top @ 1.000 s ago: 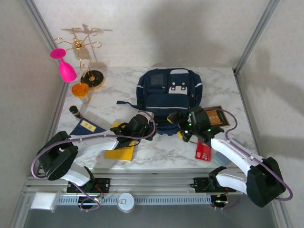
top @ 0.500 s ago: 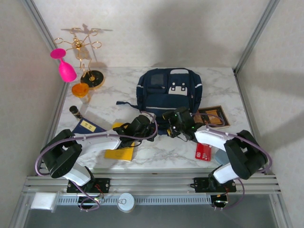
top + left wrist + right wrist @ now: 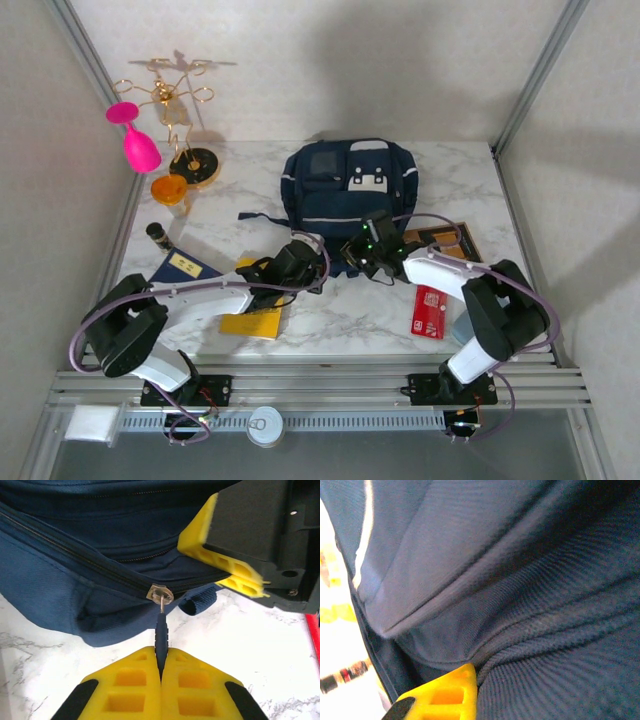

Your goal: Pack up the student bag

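Student bag (image 3: pixel 348 190) flat on the marble table (image 3: pixel 345 312), both grippers at its near edge.
The right gripper (image 3: pixel 368 252) is clenched on a fold of the bag's navy fabric. Just left of it, the left gripper (image 3: pixel 161 672) pinches the bag's dark zipper pull (image 3: pixel 161 630), which hangs from a metal slider (image 3: pixel 160 593).

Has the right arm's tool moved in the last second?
Yes. The right tool swung left, away from the red card, onto the near edge of the student bag.
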